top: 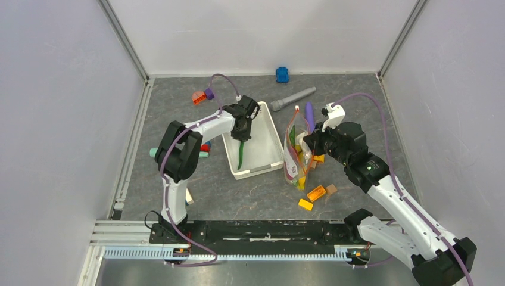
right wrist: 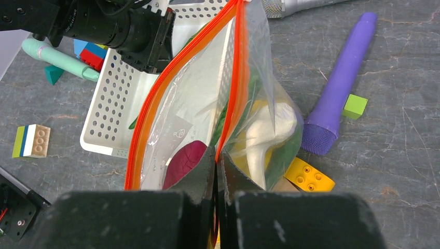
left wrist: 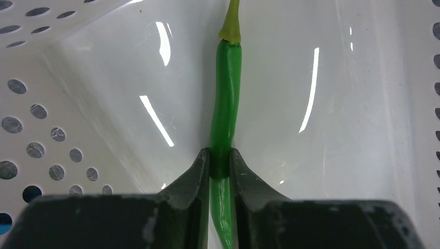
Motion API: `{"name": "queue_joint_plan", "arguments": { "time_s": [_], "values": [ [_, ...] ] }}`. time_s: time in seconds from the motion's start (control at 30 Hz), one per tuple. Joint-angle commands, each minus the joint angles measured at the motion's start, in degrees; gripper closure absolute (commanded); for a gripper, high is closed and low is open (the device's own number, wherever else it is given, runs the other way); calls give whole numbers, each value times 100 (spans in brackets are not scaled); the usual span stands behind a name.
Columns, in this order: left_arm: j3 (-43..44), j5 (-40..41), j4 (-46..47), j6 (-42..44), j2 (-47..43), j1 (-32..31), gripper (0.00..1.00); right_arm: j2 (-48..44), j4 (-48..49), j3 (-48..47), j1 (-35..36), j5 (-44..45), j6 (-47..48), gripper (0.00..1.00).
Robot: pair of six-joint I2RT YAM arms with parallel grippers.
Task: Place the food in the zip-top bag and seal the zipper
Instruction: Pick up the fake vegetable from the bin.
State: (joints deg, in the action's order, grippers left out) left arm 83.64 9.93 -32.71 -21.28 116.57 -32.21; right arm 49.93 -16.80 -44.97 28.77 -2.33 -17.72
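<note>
**Pepper gripped in the basket, bag mouth held apart**

Your grey table (top: pixel 250 196) carries everything. The white slotted basket (top: pixel 256 173) sits left of centre. The zip-top bag (top: pixel 293 158) stands just beside the basket's right wall.

The bag is the next largest thing. In the right wrist view its orange-red zipper (right wrist: pixel 171 78) splits into two strips that meet at the far end and spread apart toward the camera, so the mouth is unsealed. Your right gripper (right wrist: pixel 215 158) is clamped tight on the right-hand strip, with both fingers pressed together around that lip of the bag.

The long purple cylinder (right wrist: pixel 340 83) lies on the table just right of the bag, apart from it. A grey microphone-shaped toy (top: pixel 293 98) lies beyond the basket's far corner.

Your left gripper (left wrist: pixel 220 155) is down inside the basket. It is closed on a slim green pepper (left wrist: pixel 226 104), pinching it low on the body. The yellow-green stem points away from the camera, and the tip pokes out below the fingers. In the top view the pepper lies on the basket floor, one end in the gripper.

On the bag you can see a purple-red printed logo (right wrist: pixel 181 161) near the bottom on the left and, inside, a whitish piece (right wrist: pixel 267 135) on the right. Yellow and green shapes sit behind them, too blurred to name.

A yellow block (right wrist: pixel 308 176) touches the bag's lower right side. A small green cube (right wrist: pixel 355 106) sits just beside the cylinder.
</note>
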Motion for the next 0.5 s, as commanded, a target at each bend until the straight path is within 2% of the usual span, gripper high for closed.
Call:
{"name": "queue_joint_plan", "arguments": {
  "time_s": [0.0, 0.13, 0.33, 0.47],
  "values": [
    [7, 36, -25, 167, -370, 21, 98, -91, 166, -82, 16, 101, -36, 98],
    [-243, -137, 357, 14, -1025, 8, 98, -90, 164, -82, 12, 101, -39, 98],
    [-761, -489, 1430, -61, -2234, -191, 98, -88, 167, -106, 15, 61, -29, 98],
    [-1043, -1128, 2218, 236, -2947, -374, 98, -94, 90, -176, 21, 13, 5, 98]
  ]
}}
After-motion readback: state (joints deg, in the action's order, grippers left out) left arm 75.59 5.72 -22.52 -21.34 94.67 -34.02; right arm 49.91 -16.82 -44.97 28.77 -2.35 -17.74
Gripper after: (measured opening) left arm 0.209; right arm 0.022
